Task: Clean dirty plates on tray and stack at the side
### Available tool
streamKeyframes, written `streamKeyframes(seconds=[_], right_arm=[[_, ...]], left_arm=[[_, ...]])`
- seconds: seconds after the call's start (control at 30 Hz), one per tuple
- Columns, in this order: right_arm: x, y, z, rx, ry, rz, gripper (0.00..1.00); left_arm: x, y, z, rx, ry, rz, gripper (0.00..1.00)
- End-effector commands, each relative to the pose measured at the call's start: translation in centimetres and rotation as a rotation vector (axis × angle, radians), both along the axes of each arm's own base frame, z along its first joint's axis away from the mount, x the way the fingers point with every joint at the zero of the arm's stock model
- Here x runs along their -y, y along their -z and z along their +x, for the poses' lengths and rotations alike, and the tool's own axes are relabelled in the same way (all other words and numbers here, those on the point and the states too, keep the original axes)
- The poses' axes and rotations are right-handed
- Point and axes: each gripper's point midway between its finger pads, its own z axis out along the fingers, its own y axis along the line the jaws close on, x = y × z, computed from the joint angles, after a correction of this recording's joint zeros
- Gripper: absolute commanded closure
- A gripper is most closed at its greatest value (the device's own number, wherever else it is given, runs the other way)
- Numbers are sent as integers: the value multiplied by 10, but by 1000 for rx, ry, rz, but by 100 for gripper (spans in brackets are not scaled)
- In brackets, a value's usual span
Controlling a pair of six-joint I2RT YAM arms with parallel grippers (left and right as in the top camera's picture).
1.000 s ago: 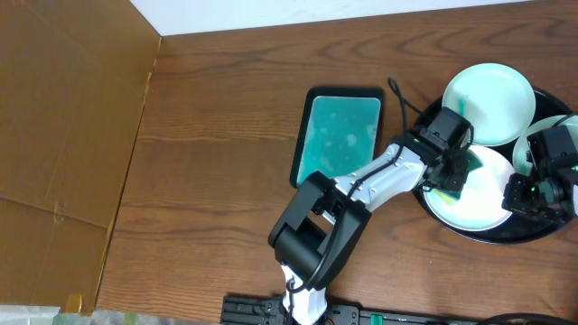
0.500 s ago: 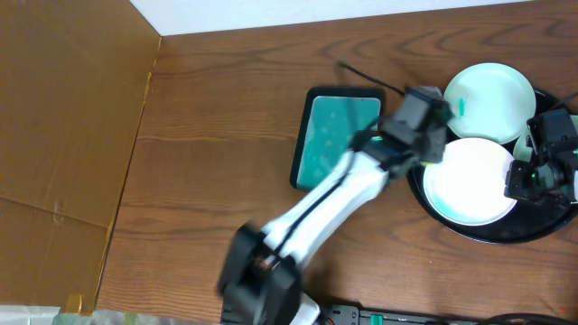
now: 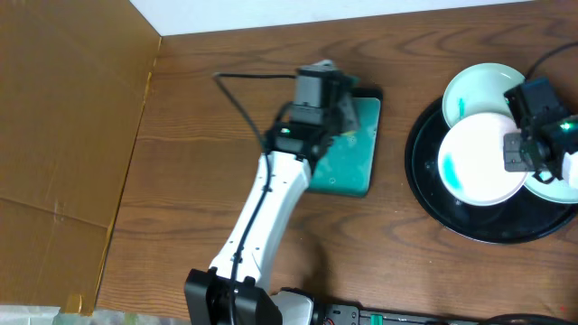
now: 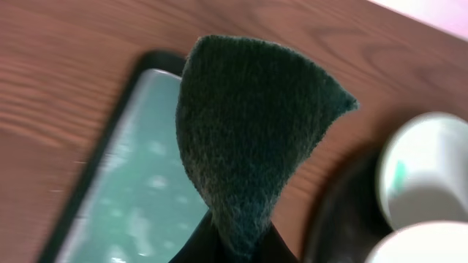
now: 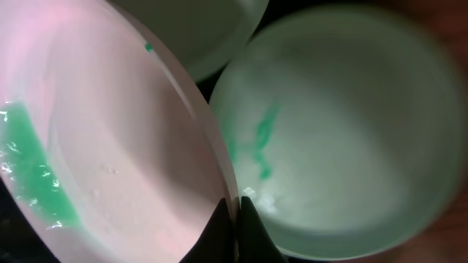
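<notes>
Your left fingers pinch a dark green scouring pad above the teal tray mid-worktop. Your right fingers clamp the rim of a smeared dirty plate over the black tray at right, overlapping two other plates.

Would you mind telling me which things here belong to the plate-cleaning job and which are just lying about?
Job: three plates, black tray, scrub pad, probably the teal tray.
Lying about: cardboard sheet at the left.
</notes>
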Motion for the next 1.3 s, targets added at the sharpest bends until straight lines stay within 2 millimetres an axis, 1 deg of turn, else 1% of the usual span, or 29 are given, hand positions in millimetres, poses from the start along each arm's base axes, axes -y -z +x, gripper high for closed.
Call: streamKeyframes(seconds=[0.0,0.1,0.23,0.3,0.43,0.47,0.53,0.6,0.7,0.83,1.0,1.07,1.1,1.13,1.23,1.27], right_arm=[[10,-36,21,125,-85,-239,99],[2,-60,28,183,-193,-384,99],[-4,-91,33,260,-285,-608,99],[-10,-102,33,286,-329,-698,99],[-34,-111,31,302,-468,-787,99],[-44,-112,30,301,-532,-813,99],[-55,-115,29,304,-601,-853,99],[-60,-124,30,324,-624,-907,99],[-63,-136,32,345,-632,-981,99],[-68,-147,33,352,-658,-1062,99],[-76,-151,32,354,-704,-1094,99],[-80,-147,31,359,-718,-1071,99],[-83,-142,30,357,-736,-1040,99],[-88,-132,28,346,-774,-986,99],[-106,-97,17,288,-900,-784,99],[-106,-96,17,293,-887,-762,99]], left_arm=[[-31,6,4,-15,-86,2,93],[-45,18,6,-47,-122,5,93],[-49,33,7,-91,-132,10,93],[-49,37,7,-99,-132,11,93],[-51,36,8,-95,-137,11,93],[-54,36,8,-95,-144,10,93],[-60,37,8,-97,-158,10,93],[-68,37,7,-103,-179,8,93],[-79,40,3,-121,-229,-10,93],[-85,42,-1,-137,-247,-12,93],[-85,43,-2,-145,-247,-11,93],[-85,43,-2,-144,-247,-11,93],[-85,43,-2,-145,-247,-11,93],[-85,43,-2,-145,-247,-11,93],[-85,43,-2,-145,-247,-11,93],[-85,43,-2,-145,-247,-11,93]])
